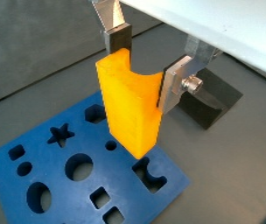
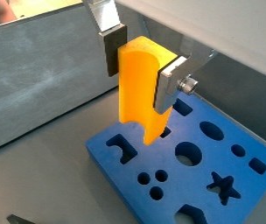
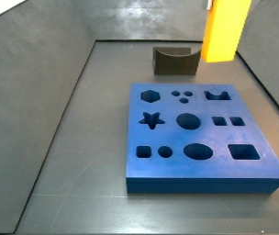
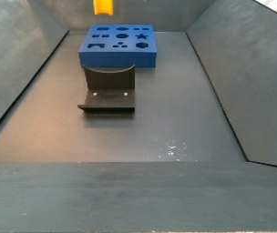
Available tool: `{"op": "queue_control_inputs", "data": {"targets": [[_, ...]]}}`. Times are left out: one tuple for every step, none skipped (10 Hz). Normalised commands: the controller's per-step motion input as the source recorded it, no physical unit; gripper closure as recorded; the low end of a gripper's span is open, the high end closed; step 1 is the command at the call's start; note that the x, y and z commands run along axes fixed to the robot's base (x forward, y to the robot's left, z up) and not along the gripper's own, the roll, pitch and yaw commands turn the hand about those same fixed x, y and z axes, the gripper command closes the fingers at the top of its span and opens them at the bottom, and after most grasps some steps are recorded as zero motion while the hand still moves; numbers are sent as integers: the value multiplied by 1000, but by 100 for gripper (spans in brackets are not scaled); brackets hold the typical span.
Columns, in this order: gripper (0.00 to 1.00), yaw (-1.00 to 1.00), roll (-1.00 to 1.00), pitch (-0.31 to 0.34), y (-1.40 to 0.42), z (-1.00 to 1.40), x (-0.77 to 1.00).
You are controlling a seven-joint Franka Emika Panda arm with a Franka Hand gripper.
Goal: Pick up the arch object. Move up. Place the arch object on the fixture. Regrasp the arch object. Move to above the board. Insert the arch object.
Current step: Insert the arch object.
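Gripper of two flat silver plates with dark pads shows in both wrist views, its jaws clamped on the single bright yellow-orange arch object, one plate on each opposite face of the block's upper part. The block hangs lengthwise below the fingers, clear of everything beneath it. Under it lies the one large flat blue board with its shaped cutouts (a star, circles, squares and an arch-shaped notch near the block's lower end). Just past the board's edge stands the one small dark olive-brown fixture, partly hidden behind a finger.

In a wrist view from the opposite side, the gripper holds the arch object the same way, above the board, near its arch-shaped hole. A grey wall rises behind.

In a side view the arch object hangs at the upper edge of the picture, above the far right part of the bin; the fingers are cut off there. The fixture sits below and beside it, the board nearer the camera.

In a side view from the other end, only the lower end of the arch object shows, above the board's far edge, with the fixture in front.
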Motion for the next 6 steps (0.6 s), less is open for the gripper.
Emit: {"op": "queue_control_inputs", "data": {"targets": [[100, 0, 67, 11, 17, -140, 1000], [100, 0, 63, 3, 26, -140, 1000], [100, 0, 63, 0, 29, -140, 1000], [100, 0, 64, 4, 34, -146, 1000], [100, 0, 57, 0, 40, -171, 1000], [100, 0, 57, 0, 0, -266, 1000]]}}
